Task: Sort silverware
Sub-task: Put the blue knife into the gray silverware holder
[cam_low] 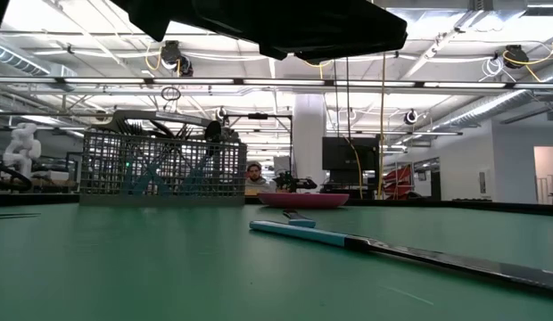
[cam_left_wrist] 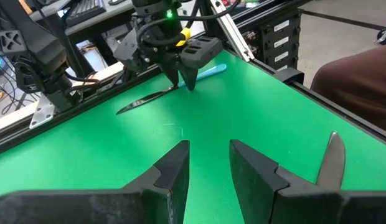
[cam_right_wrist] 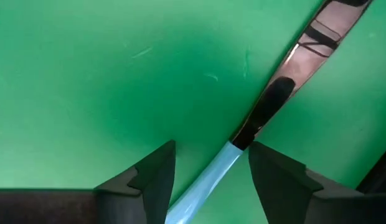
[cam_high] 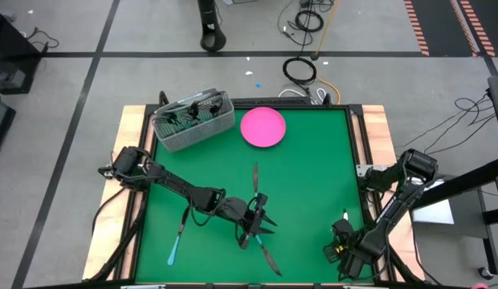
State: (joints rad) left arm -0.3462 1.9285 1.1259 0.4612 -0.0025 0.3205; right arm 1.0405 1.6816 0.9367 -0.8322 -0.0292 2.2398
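Blue-handled knife [cam_right_wrist: 243, 146] is lying between the spread fingers of the right tool [cam_right_wrist: 211, 163], not yet pinched, on the green table [cam_right_wrist: 87, 74].

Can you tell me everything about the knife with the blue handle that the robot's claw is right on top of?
The blue-handled knife lies flat on the green table, near its right front corner. It has a light blue handle that looks like plastic and a dark, shiny metal blade. The right gripper is low over it, one finger on each side of the handle where it meets the blade, fingers apart. Whether they touch it is unclear. Nothing else touches it.
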